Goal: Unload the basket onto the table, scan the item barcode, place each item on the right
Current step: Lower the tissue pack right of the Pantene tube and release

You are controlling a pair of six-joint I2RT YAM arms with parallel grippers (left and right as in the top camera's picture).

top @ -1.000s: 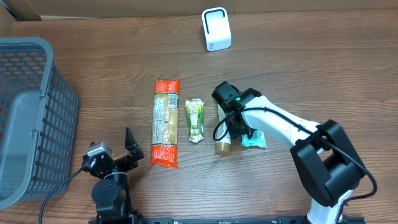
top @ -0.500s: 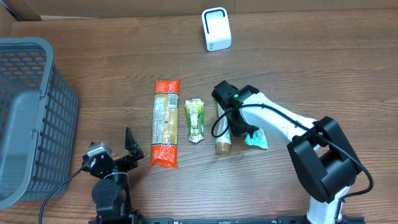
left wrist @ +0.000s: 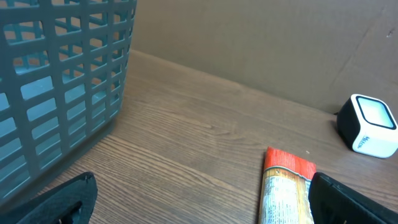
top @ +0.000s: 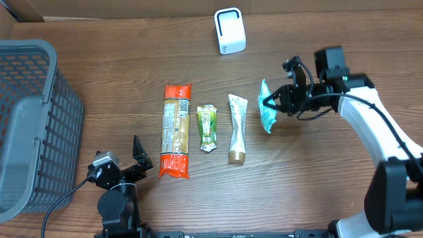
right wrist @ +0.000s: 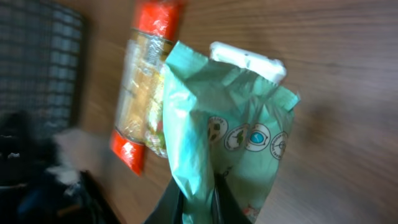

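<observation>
The wooden worktop [top: 119,59] bears a grey basket [top: 63,132] at left and a white scanner [top: 230,30] at the back. An orange-ended packet [top: 176,130], green sachet [top: 207,127] and pale tube [top: 237,136] lie side by side.

Right end effector [top: 269,103] aloft, jaws closed on the teal packet; left end effector [top: 119,158] low, jaws wide apart.
</observation>
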